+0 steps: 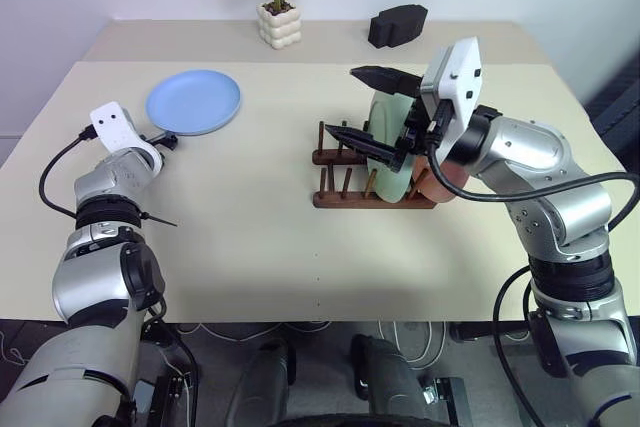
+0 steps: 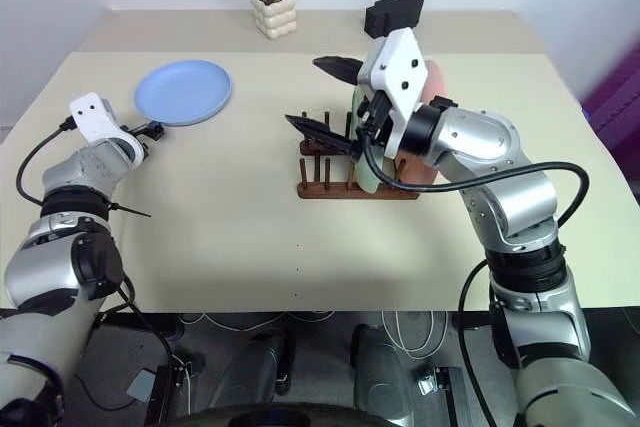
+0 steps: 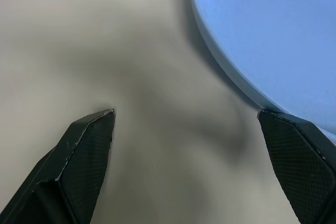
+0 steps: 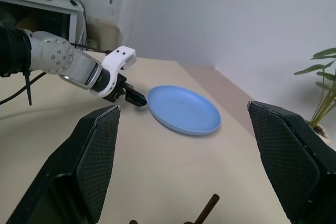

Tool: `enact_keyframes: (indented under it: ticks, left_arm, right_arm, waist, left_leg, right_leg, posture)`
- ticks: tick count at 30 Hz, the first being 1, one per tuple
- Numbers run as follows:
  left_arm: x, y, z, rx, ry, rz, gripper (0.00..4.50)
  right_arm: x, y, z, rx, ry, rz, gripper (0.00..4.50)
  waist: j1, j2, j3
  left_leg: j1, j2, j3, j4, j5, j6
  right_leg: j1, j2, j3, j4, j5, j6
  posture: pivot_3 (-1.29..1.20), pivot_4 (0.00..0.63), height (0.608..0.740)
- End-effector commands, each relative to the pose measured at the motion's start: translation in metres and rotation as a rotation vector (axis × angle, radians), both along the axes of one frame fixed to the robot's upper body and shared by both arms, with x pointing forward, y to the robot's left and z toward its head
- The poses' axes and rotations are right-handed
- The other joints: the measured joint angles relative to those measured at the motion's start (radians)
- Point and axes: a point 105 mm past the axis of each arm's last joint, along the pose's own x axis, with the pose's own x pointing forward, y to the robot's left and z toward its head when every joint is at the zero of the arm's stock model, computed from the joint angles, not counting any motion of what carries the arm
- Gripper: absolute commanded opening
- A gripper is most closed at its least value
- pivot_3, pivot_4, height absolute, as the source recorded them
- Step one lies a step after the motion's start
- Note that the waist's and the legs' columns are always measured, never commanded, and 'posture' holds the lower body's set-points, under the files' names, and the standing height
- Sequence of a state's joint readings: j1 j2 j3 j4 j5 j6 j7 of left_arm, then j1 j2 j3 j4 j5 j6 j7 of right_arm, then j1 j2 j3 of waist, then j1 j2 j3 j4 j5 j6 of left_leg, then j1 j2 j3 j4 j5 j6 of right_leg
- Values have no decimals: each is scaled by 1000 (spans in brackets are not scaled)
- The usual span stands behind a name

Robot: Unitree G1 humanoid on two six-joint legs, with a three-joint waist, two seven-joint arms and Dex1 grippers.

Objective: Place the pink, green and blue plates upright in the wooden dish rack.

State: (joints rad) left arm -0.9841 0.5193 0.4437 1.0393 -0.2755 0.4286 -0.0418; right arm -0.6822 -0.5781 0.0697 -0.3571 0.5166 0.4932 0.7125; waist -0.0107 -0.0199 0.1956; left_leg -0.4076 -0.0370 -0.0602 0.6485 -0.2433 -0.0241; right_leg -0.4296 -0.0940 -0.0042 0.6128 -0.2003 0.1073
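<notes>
The blue plate (image 1: 193, 101) lies flat at the table's far left. My left gripper (image 1: 165, 139) is low over the table at the plate's near rim, open; in the left wrist view one finger (image 3: 296, 156) is at the rim of the blue plate (image 3: 273, 35) and the other finger (image 3: 86, 150) is over bare table. The wooden dish rack (image 1: 345, 197) stands mid-table with the green plate (image 1: 390, 152) upright in it. The pink plate (image 2: 437, 82) stands behind it, mostly hidden by my right arm. My right gripper (image 1: 366, 105) hovers open above the rack, empty.
A potted plant in a white pot (image 1: 278, 22) and a black object (image 1: 397, 25) stand at the back of the table (image 1: 250, 237). A wide bare stretch of tabletop lies between the blue plate and the rack. Several of the rack's pegs (image 1: 330, 162) on its left side hold nothing.
</notes>
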Motion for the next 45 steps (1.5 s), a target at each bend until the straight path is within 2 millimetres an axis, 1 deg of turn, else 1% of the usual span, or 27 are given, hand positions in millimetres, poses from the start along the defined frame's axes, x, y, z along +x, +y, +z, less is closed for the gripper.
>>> enact_keyframes:
  ticks: [1,3,6,12,17,24,26,27,28,31,34,43,44,45]
  left_arm:
    - [-4,1,17,-18,-90,-35,4500]
    - [-6,-8,25,-29,-141,-89,4500]
    - [-6,-16,31,-37,-160,-102,4500]
    - [8,-25,31,-45,-138,-60,4500]
    - [19,-33,25,-88,-110,-31,4500]
    - [24,-37,21,-148,-100,7,4500]
    - [25,-37,21,-166,-100,27,3936]
    - [25,-37,21,-175,-99,36,3597]
    - [25,-36,21,-180,-102,43,3164]
    - [25,-36,22,-183,-108,45,1687]
    - [24,-35,20,-192,-104,58,53]
    - [23,-32,18,-193,-112,51,16]
    - [23,-32,21,-195,-131,45,16]
    - [25,-33,30,-179,-179,32,16]
  right_arm:
    - [-10,-1,10,13,-49,10,3955]
    - [-10,-1,8,13,-40,11,3955]
    - [-9,0,6,12,-31,18,3955]
    - [-8,4,4,11,-20,34,3955]
    - [-9,3,1,-2,-12,37,3955]
    - [-11,0,1,-4,-19,21,3955]
    - [-12,0,3,-4,-22,17,4022]
    - [-13,0,4,-4,-24,14,4022]
    - [-13,0,5,-4,-26,12,4022]
    - [-14,0,6,-3,-29,6,4022]
    - [-14,-1,6,-2,-29,5,4022]
    - [-13,0,3,3,-20,20,4022]
    - [-13,0,3,4,-19,22,4022]
    - [-13,1,3,3,-20,21,4022]
  waist:
    - [-1,0,0]
    - [-3,0,0]
    - [1,0,0]
    - [2,0,0]
    - [-1,0,0]
    - [-1,0,0]
    - [-1,0,0]
    - [-1,0,0]
    - [-1,0,0]
    - [-1,0,0]
    - [-1,0,0]
    - [-2,0,0]
    - [-2,0,0]
    - [-1,0,0]
  left_leg:
    - [0,0,0,0,0,0]
    - [0,0,0,0,0,0]
    - [0,0,0,0,0,0]
    - [0,-1,0,0,0,0]
    - [0,-1,0,0,0,0]
    - [0,-1,1,0,0,0]
    - [0,-1,1,0,0,0]
    - [0,-1,1,0,0,0]
    - [0,-1,0,0,0,0]
    - [0,-1,1,0,0,0]
    - [0,-1,1,0,0,0]
    - [0,-1,1,0,0,0]
    - [0,-1,1,0,0,0]
    - [0,-1,1,0,0,0]
  right_leg:
    - [0,0,0,0,0,0]
    - [0,-1,0,0,0,0]
    - [0,-1,0,0,0,0]
    - [0,-1,0,0,0,0]
    - [0,-1,0,0,0,0]
    - [0,-1,0,0,0,1]
    - [0,-1,0,0,1,1]
    - [0,-1,0,0,1,1]
    - [0,-1,0,0,1,1]
    - [0,-1,0,1,1,1]
    - [0,-1,0,0,1,1]
    - [0,-1,0,1,1,1]
    - [0,-1,0,1,1,1]
    - [0,-1,0,1,1,1]
  posture:
    - [0,150,738]
    - [0,150,738]
    - [0,150,738]
    - [0,150,738]
    - [0,150,738]
    - [0,150,738]
    - [0,150,738]
    - [0,150,738]
    - [0,150,738]
    - [0,150,738]
    - [0,150,738]
    - [0,150,738]
    - [0,150,738]
    - [0,150,738]
